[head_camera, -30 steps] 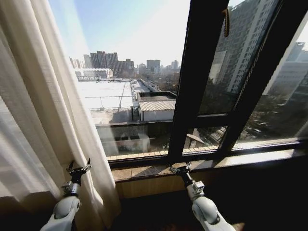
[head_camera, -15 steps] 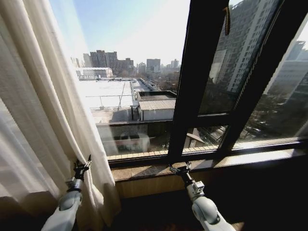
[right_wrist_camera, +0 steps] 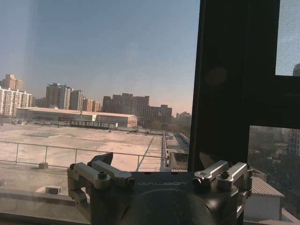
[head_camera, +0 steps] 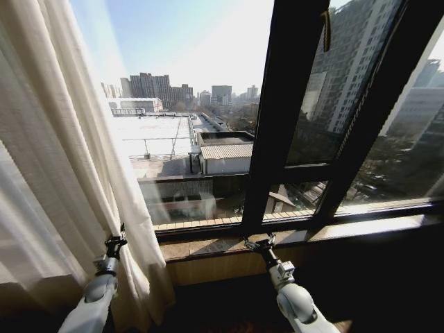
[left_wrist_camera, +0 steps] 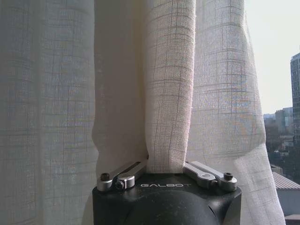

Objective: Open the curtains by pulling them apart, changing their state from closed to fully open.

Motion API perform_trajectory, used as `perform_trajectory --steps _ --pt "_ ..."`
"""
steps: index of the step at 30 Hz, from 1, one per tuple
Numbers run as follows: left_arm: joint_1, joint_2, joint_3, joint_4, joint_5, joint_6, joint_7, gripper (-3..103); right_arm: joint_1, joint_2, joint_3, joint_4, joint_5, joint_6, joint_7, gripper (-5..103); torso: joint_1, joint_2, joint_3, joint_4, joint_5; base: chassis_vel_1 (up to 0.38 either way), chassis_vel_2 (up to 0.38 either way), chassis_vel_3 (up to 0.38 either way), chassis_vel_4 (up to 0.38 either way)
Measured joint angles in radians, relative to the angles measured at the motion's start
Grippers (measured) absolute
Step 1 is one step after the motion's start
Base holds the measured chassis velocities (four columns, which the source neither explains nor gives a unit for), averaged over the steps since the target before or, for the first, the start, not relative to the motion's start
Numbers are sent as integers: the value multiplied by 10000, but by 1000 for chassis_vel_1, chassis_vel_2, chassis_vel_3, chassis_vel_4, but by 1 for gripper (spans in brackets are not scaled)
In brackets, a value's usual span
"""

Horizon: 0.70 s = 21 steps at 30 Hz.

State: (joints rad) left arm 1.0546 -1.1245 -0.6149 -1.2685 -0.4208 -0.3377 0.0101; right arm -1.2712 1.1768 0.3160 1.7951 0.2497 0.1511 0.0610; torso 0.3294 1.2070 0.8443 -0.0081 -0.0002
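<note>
While your left gripper (head_camera: 115, 242) sits low at the inner edge of the curtains (head_camera: 62, 173), the window (head_camera: 208, 104) to its right is already bare across most of the head view. You have the sheer cream fabric gathered on the left side, hanging in pleats from the top of the view down past the window sill (head_camera: 312, 232). From the wrist view, the left gripper (left_wrist_camera: 165, 169) has its jaws closed down on one vertical fold of the curtains (left_wrist_camera: 168, 93), the cloth rising straight from between them. Your right gripper (head_camera: 258, 243) hovers in front of the sill below the dark window frame (head_camera: 284, 104), near the glass and well apart from any fabric; the right gripper (right_wrist_camera: 159, 171) shows its jaws spread wide and holding nothing.

Judgement on progress: the left panel appears largely drawn aside, though it could be bunched further toward the wall. No panel is visible on the right, so you cannot confirm from here whether that side is cleared. Treat the task as well advanced, not verified complete.
</note>
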Motion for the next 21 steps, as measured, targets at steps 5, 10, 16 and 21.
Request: perform_trajectory --steps 5,10,16,21 --pt "146 50 -198 -58 -33 -13 -1 1 0 0 0 0 0 0 0 100 0 0 0 0 -1 0 0 0 0" --pt "300 89 -330 -79 -114 -70 -3 1 0 0 0 0 0 0 0 100 0 0 0 1 0 6 10 -3 -6" --pt "413 98 -423 -90 -174 -121 -4 1 0 0 1 -1 0 0 0 100 0 1 0 -1 0 72 85 -89 -88" --pt "495 134 -532 -119 -192 -168 -3 1 0 0 0 0 0 0 0 100 0 1 -1 0 2 157 167 -145 -161"
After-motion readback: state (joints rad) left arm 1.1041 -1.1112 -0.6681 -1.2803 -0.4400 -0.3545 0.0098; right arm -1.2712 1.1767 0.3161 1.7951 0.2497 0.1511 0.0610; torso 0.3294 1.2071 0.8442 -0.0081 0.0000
